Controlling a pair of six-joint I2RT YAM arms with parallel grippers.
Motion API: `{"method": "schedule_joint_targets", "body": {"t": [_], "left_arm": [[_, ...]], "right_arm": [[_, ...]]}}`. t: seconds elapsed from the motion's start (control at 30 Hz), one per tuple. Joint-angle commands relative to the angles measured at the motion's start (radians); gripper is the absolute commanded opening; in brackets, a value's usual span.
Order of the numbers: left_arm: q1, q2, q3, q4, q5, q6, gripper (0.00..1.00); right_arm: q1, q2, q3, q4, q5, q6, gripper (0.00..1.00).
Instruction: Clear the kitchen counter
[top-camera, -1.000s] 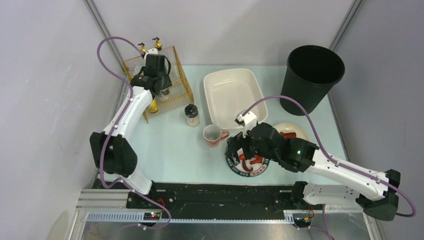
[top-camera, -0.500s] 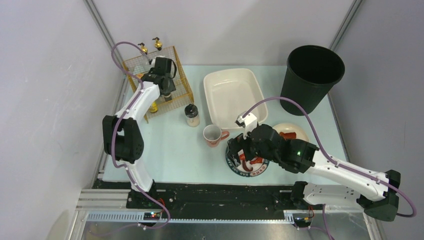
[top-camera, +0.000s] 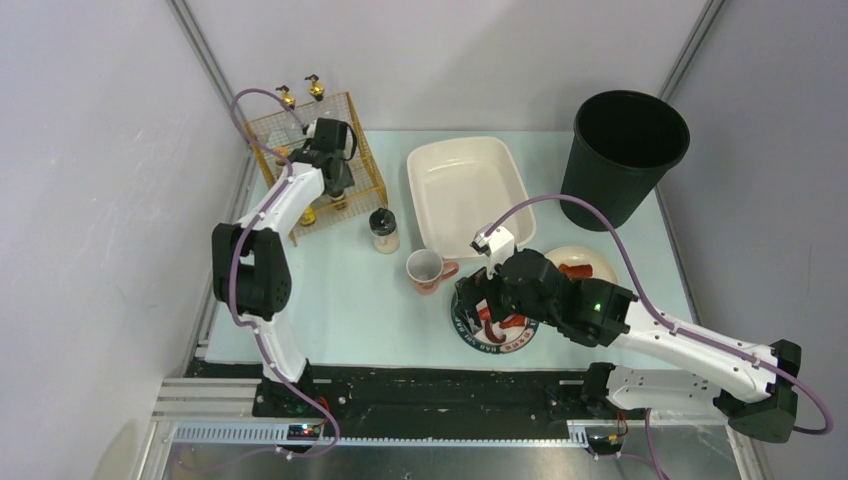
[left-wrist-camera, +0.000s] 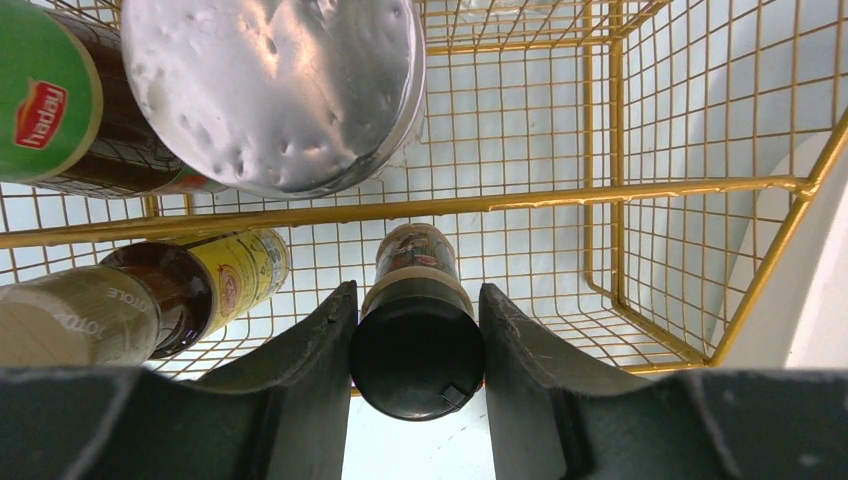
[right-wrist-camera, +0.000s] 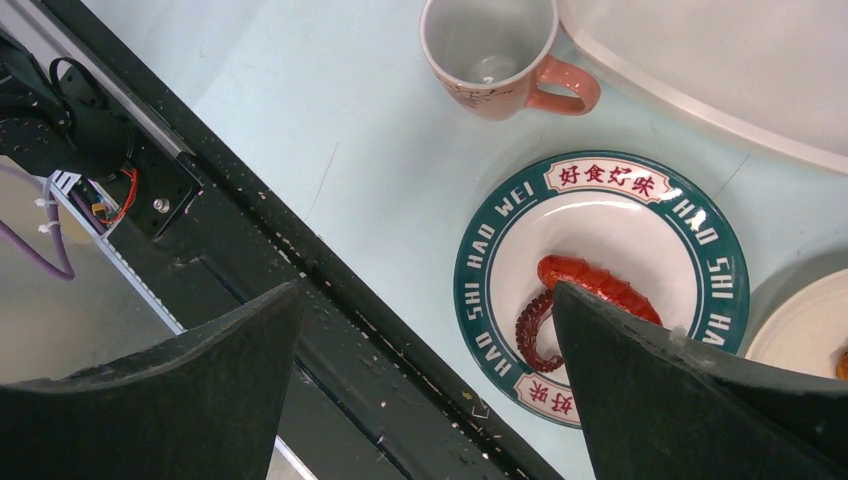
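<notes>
Both grippers above the kitchen counter (top-camera: 340, 300)
In its far-left-corner basket (left-wrist-camera: 500, 200) the left gripper (left-wrist-camera: 417, 300) pinches a bottle (left-wrist-camera: 415, 355); the right gripper (right-wrist-camera: 425, 290) hangs spread over a plate (right-wrist-camera: 470, 270).

1. The table (top-camera: 340, 300) is a plain pale mint-blue, framed by grey rails.
2. The wire basket (left-wrist-camera: 620, 190) at the far left corner is golden yellow.
3. In it, the black-capped bottle (left-wrist-camera: 417, 345) has a brownish label, the soy sauce bottle (left-wrist-camera: 45, 95) a green label with a red logo, and the dimpled lid (left-wrist-camera: 275, 90) is silver.
4. The basin (top-camera: 460, 145) is cream-white and the bin (top-camera: 620, 190) black.
5. The mug (right-wrist-camera: 487, 35) is salmon-pink with a white inside.
6. The plate (right-wrist-camera: 715, 255) is white, with a dark green rim band, white lettering and red characters; the tentacle (right-wrist-camera: 590, 280) is red.
</notes>
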Motion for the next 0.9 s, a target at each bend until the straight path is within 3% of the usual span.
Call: {"method": "schedule_joint_targets", "body": {"t": [0.0, 0.23, 0.5, 0.87], "left_arm": [[0.006, 0.007, -0.006, 0.022, -0.015, -0.021, 0.45], [0.006, 0.018, -0.024, 0.021, -0.014, -0.013, 0.56], [0.006, 0.004, -0.029, 0.022, -0.007, 0.003, 0.78], [-0.035, -0.176, -0.058, 0.021, 0.01, 0.035, 0.99]], "right_arm": [[0.004, -0.018, 0.003, 0.027, 0.014, 0.005, 1.0], [0.004, -0.019, 0.003, 0.028, 0.013, 0.01, 1.0], [0.005, -0.017, 0.003, 0.032, 0.013, 0.005, 1.0], [0.003, -0.023, 0.005, 0.051, 0.006, -0.007, 1.0]]}}
